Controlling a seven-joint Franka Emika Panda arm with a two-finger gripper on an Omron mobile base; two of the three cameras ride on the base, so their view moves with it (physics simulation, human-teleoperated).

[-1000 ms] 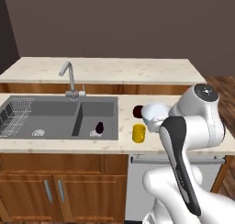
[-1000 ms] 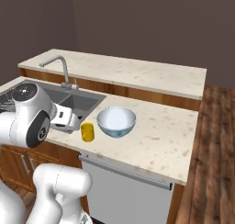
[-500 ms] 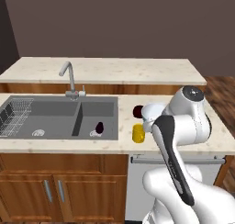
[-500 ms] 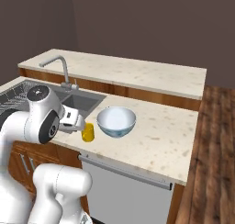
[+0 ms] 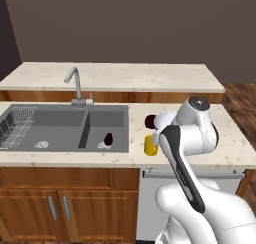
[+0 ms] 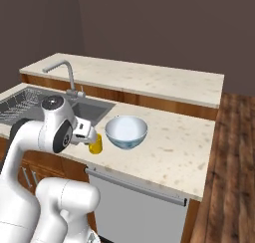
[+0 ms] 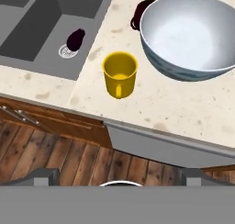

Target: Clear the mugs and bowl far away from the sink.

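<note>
The claw (image 6: 91, 136) hung above the front edge of the counter (image 6: 174, 152), just over the yellow mug (image 6: 96, 143). In the hand view its two dark finger tips (image 7: 43, 177) rose far apart at the bottom, so the claw stood wide, with nothing between them. The yellow mug (image 7: 120, 75) stood upright near the counter's front edge, its handle turned toward the camera. Just beside it sat the pale blue-white bowl (image 7: 193, 37), apart from the mug by a narrow strip of counter. A dark maroon mug (image 7: 140, 14) stood behind the bowl, close against its rim; whether the two touched could not be told. A dark purple eggplant (image 7: 75, 38) lay in the basin of the sink (image 7: 46, 30) nearest the counter, beside the round drain (image 7: 67, 52). In the left base view the faucet (image 5: 75, 85) rose behind the sink and a wire rack (image 5: 15, 128) sat in the far basin.
</note>
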